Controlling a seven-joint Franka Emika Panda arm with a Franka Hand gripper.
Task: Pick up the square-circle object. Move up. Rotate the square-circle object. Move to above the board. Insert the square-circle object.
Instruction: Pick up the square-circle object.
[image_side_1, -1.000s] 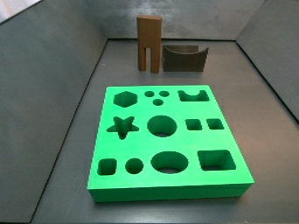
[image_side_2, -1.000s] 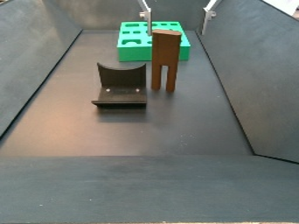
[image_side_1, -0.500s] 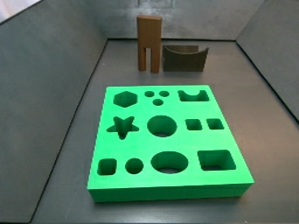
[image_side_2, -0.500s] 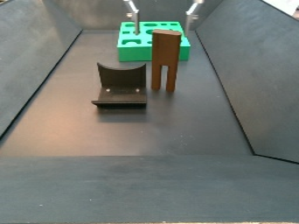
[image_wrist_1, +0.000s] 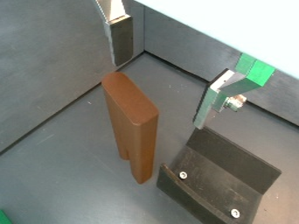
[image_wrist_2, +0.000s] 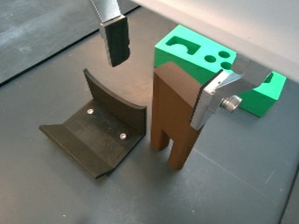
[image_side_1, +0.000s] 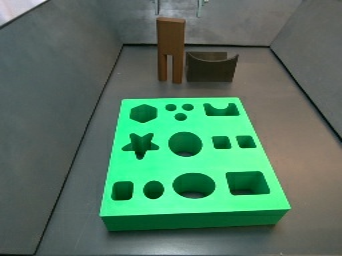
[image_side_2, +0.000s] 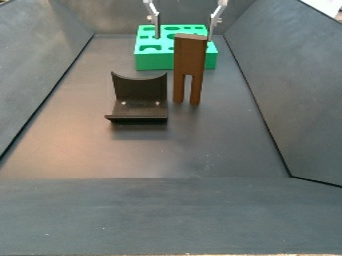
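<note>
The square-circle object (image_wrist_1: 131, 131) (image_wrist_2: 176, 118) is a tall brown block standing upright on its two prongs on the dark floor, also seen in both side views (image_side_1: 170, 48) (image_side_2: 191, 68). My gripper (image_wrist_1: 167, 70) (image_wrist_2: 163, 70) hangs open above it, and its two silver fingers (image_wrist_2: 114, 39) are spread wide with nothing between them. In a side view the gripper (image_side_2: 185, 14) shows only as two fingertips above the block's top. The green board (image_side_1: 187, 160) (image_side_2: 167, 42) with its many cut-outs lies flat on the floor, apart from the block.
The fixture (image_wrist_2: 100, 131) (image_wrist_1: 222, 179) (image_side_1: 210, 66) (image_side_2: 138, 97) stands on the floor right beside the brown block. Grey walls enclose the floor on the sides and at the back.
The open gripper has shifted sideways from beyond the block to over it, and its fingertips now show at the top of both side views. The block, the fixture and the board have not moved.
</note>
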